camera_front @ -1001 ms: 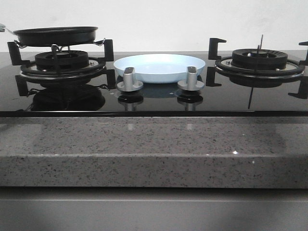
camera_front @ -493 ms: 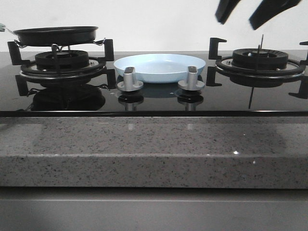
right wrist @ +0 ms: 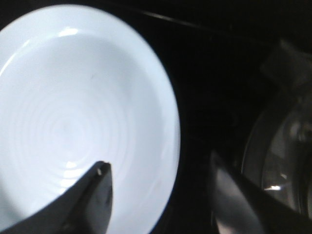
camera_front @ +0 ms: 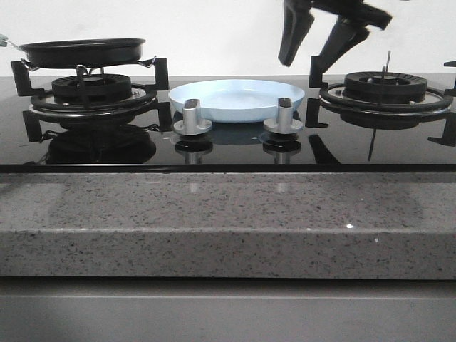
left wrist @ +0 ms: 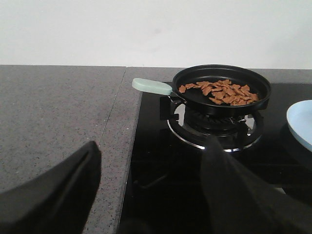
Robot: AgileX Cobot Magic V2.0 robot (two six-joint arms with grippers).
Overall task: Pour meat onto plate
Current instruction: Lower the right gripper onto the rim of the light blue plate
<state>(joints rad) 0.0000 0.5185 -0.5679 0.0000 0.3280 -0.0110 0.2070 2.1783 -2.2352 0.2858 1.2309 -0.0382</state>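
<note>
Above the wide pale-blue round plate (camera_front: 237, 100) we see the right gripper (camera_front: 322, 50) hanging spread, empty. Left gripper (left wrist: 146, 195) likewise gapes, holding nothing. Orange-brown meat pieces (left wrist: 222, 91) sit in the black frying pan (left wrist: 222, 90); next we'd judge grasping the plate's right rim.

Plain white wall (camera_front: 214, 28) behind a glossy black hob (camera_front: 235, 146), speckled grey stone counter (camera_front: 214, 221) in front.
</note>
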